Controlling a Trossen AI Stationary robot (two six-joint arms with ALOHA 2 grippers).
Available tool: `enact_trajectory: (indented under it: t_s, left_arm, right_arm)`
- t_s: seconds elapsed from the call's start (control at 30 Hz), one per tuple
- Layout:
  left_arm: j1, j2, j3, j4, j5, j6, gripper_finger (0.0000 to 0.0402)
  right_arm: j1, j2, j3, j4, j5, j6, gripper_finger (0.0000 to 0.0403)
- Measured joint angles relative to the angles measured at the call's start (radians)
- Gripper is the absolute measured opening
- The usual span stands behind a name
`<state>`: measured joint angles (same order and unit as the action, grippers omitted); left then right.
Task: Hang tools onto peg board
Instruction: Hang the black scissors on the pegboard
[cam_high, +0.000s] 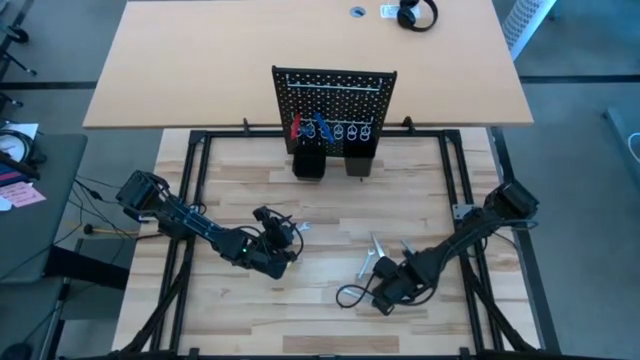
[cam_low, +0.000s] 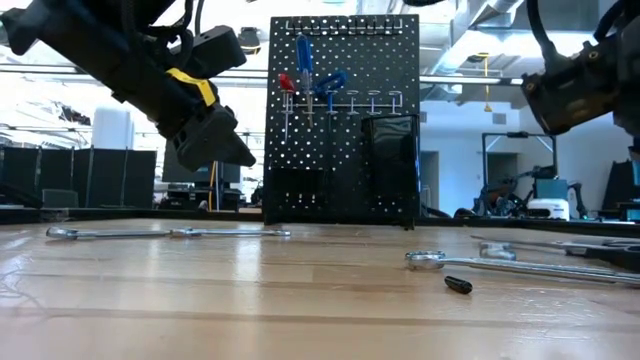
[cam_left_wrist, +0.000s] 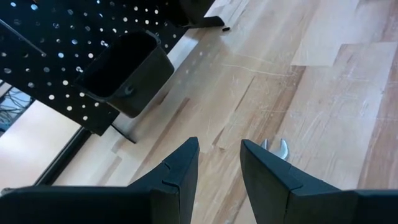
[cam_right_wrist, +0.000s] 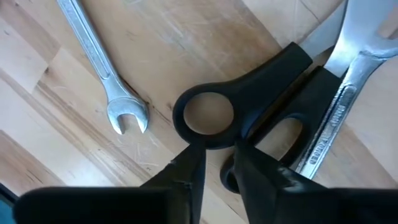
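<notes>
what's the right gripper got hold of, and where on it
The right gripper is closing on the black scissors at a finger-ring handle; a firm hold cannot be told.

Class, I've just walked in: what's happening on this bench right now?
The right gripper is down on the table, its fingers either side of the black scissors' handle ring, beside two silver wrenches. The left gripper hovers open and empty facing the peg board, which already holds a red-handled tool and blue-handled tools.

Daylight is flooding through tall windows (cam_low: 80, 100) behind the bench (cam_high: 330, 310), while a tan desk (cam_high: 200, 70) is carrying black headphones (cam_high: 417, 15) above grey floor (cam_high: 580, 120).
</notes>
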<state>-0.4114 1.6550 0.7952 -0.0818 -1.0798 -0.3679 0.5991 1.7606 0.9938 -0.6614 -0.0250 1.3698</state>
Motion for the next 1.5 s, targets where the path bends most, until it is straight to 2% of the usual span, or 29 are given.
enact_trajectory:
  t_s: [0.17, 0.33, 0.47, 0.6, 0.73, 0.87, 1.23, 1.5]
  left_arm:
    - [0.0, 0.0, 0.0, 0.006, 0.0, 0.0, 0.0112]
    - [0.0, 0.0, 0.0, 0.006, 0.0, -0.001, 0.0112]
    - [-0.003, 0.0, 0.0, 0.005, 0.003, -0.003, 0.0112]
    - [-0.005, 0.0, 0.0, 0.005, 0.028, -0.003, 0.0112]
    - [-0.005, 0.0, 0.0, 0.005, 0.037, -0.003, 0.0112]
    - [-0.007, 0.0, 0.0, 0.004, 0.039, -0.003, 0.0112]
    - [-0.008, 0.0, 0.0, 0.002, 0.047, 0.004, 0.0112]
    - [-0.008, 0.0, 0.0, 0.0, 0.047, 0.005, 0.0112]
  right_arm:
    - [-0.007, -0.007, -0.001, -0.021, 0.003, 0.006, 0.0072]
    - [-0.011, -0.043, -0.006, -0.032, 0.024, -0.011, 0.0075]
    - [-0.013, -0.095, -0.009, -0.039, 0.032, -0.015, 0.01]
    - [-0.012, -0.144, -0.007, -0.031, 0.041, 0.001, 0.0141]
    - [-0.014, -0.153, -0.007, -0.035, 0.037, 0.04, 0.018]
    - [-0.03, -0.118, -0.006, -0.084, 0.054, 0.132, 0.0193]
    - [-0.069, 0.031, 0.001, -0.045, -0.066, 0.116, 0.016]
    - [-0.076, 0.086, 0.007, -0.061, -0.039, 0.02, 0.0101]
